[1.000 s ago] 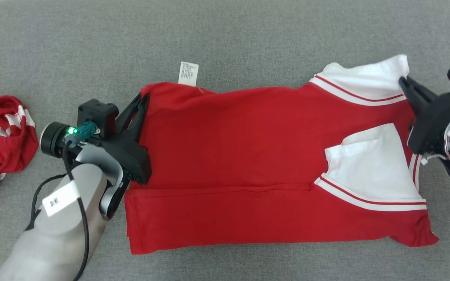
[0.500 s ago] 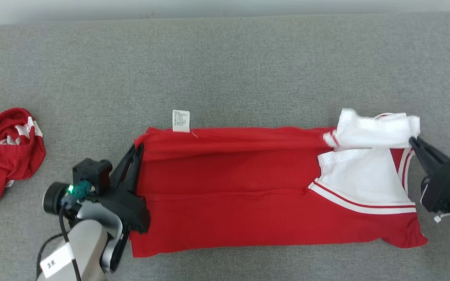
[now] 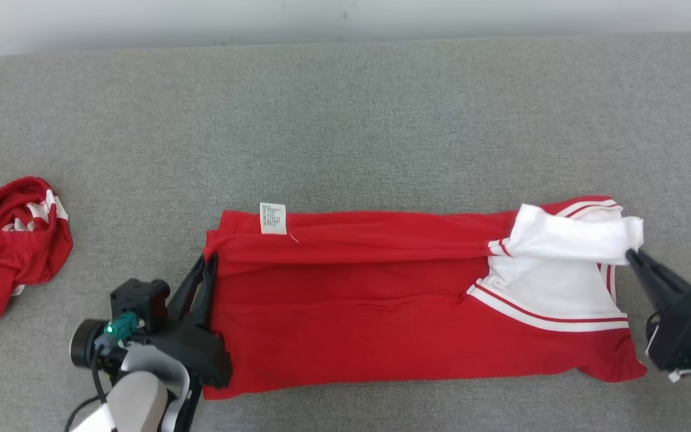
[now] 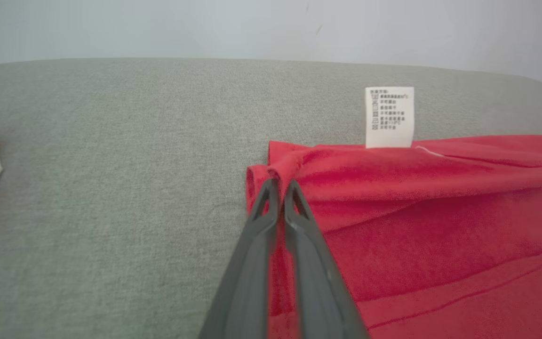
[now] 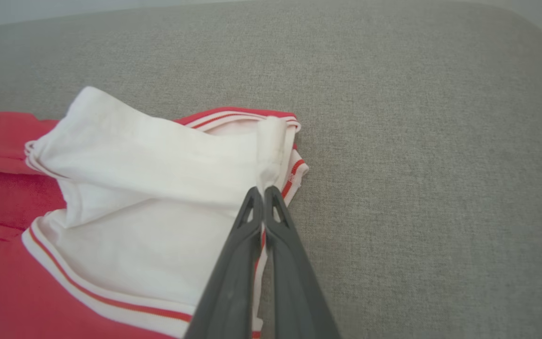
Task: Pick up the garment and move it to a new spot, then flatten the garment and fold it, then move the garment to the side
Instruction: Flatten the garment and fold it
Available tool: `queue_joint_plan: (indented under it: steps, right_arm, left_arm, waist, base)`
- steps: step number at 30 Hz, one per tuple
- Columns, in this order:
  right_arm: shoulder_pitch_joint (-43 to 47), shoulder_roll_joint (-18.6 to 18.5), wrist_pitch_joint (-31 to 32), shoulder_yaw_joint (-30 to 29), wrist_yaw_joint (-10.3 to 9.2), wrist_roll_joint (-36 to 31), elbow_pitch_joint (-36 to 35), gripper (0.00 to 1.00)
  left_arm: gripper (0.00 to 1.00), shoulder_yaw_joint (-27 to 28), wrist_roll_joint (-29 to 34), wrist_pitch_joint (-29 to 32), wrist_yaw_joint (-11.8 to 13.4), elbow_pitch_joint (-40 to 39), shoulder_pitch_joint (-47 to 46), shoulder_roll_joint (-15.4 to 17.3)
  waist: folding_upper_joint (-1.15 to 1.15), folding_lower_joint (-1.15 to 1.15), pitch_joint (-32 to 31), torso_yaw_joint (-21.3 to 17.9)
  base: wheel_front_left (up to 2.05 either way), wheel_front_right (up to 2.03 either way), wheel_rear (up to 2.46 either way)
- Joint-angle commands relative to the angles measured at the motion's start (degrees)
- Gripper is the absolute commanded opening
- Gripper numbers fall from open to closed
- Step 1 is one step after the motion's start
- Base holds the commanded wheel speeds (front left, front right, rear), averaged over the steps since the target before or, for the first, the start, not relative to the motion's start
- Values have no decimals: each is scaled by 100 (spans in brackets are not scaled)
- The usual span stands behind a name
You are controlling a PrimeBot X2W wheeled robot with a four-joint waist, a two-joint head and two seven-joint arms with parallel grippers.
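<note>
Fold in progress here! The garment (image 3: 381, 300) lies stretched left to right on the near half of the grey bench (image 3: 345, 120), and its far long edge is doubled over toward the near side, care label (image 3: 273, 218) showing on top. The left gripper (image 3: 207, 261) sits at the garment's left end, fingers drawn almost together with red hem caught in the slit between them. From the wrist view I can't quite tell how firm that pinch is. Over on the right, the right gripper (image 3: 630, 255) has its fingers pressed tight on the edge of the white sleeve (image 3: 573, 237), which is bunched and puffed up rather than lying flat. By my read this is the folding step, with 1 lengthwise fold being laid down. The next move calls for both corners to be set down level and let go together, and the sleeve needs smoothing so it doesn't spring back. The left fold line looks fairly straight, while the right end is ragged, with striped trim poking out at the far-right corner. Room to work? Plenty: the far half of the bench is open grey, and the right side is open too. A second red garment (image 3: 9, 240) lies crumpled at the far left, well apart from the left gripper, so the side move wants to mind it.
</note>
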Motion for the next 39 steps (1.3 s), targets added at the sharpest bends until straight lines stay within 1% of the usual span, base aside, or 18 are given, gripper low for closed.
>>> queue_joint_plan:
  steps: [1, 4, 7, 8, 9, 10, 11, 12, 13, 17, 19, 21, 24, 26, 29, 30, 35, 39]
  right_arm:
    - [183, 87, 81, -101, -15, -97, -129, 0]
    - [493, 262, 314, -377, -14, -241, -422, 0]
    - [703, 354, 447, -558, -15, -363, -546, 0]
    - [811, 394, 515, -634, -14, -431, -585, 0]
    - [885, 412, 562, -711, -15, -544, -619, 0]
    - [948, 466, 599, -770, -15, -632, -658, 0]
    - [1006, 551, 641, -815, -14, -701, -696, 0]
    - [1067, 615, 682, -845, -14, -753, -730, 44]
    - [1114, 662, 727, -875, -14, -796, -749, 100]
    - [1200, 919, 756, -1009, -14, -872, -888, 100]
    - [1225, 1036, 736, -1076, -14, -799, -977, 100]
    - [1268, 1124, 717, -1163, -14, -758, -1056, 100]
    - [1327, 1239, 743, -1283, -14, -686, -1113, 100]
    - [1360, 1282, 798, -1358, -14, -720, -1114, 100]
    - [1394, 1375, 910, -1533, -14, -798, -1044, 100]
    - [1361, 1494, 1028, -1675, -14, -837, -973, 100]
    - [1161, 1709, 1361, -1954, -14, -966, -648, 100]
    - [981, 1851, 1560, -2215, -14, -1075, -351, 100]
  left_arm:
    - [12, 39, 28, -13, 7, -20, 136, -13]
    - [16, 101, 73, -13, -40, -26, 267, -54]
    - [18, 135, 95, -13, -34, 8, 353, -85]
    - [25, 158, 96, -13, -45, 18, 392, -100]
    - [36, 180, 102, -13, -44, 42, 423, -112]
    - [95, 199, 104, -13, -54, 74, 456, -125]
    - [100, 225, 90, -13, -72, 101, 482, -145]
    - [100, 252, 98, -13, -88, 106, 502, -161]
    - [100, 294, 114, -13, -86, 93, 533, -180]
    - [100, 617, 166, -13, -49, -215, 759, -280]
    - [100, 968, 225, -13, -65, -635, 965, -372]
    - [100, 1360, 316, -13, -111, -1151, 1279, -540]
    - [100, 1916, 539, -11, -325, -1868, 1745, -762]
    - [100, 2182, 724, -9, -476, -2290, 2027, -911]
    - [100, 2508, 935, -9, -631, -2850, 2407, -1054]
    - [100, 2668, 1022, -8, -715, -3132, 2600, -1105]
    - [100, 2837, 996, -8, -813, -3664, 2936, -1128]
    - [100, 2898, 1082, -8, -854, -3804, 3169, -1130]
  waist:
    - [0, 1, -23, -5]
    - [0, 1, -50, 3]
    - [0, 1, -72, 13]
    - [0, 1, -82, 17]
    - [0, 1, -91, 18]
    - [0, 1, -99, 15]
    - [0, 1, -111, 12]
    - [0, 1, -126, 10]
    - [0, 1, -149, 6]
    - [0, 1, -245, 2]
    - [0, 1, -311, 3]
    - [0, 1, -391, 13]
    - [0, 1, -515, 40]
    - [0, 1, -601, 68]
    - [0, 1, -723, 110]
    - [0, 1, -794, 130]
    - [0, 1, -914, 175]
    - [0, 1, -959, 190]
  base:
    - [0, 0, 0]
    - [0, 0, 0]
    - [0, 0, 0]
    - [0, 0, 0]
    - [0, 0, 0]
    - [0, 0, 0]
    - [0, 0, 0]
    - [0, 0, 0]
    - [0, 0, 0]
    - [0, 0, 0]
    - [0, 0, 0]
    - [0, 0, 0]
    - [0, 0, 0]
    - [0, 0, 0]
    - [0, 0, 0]
    - [0, 0, 0]
    - [0, 0, 0]
    - [0, 0, 0]
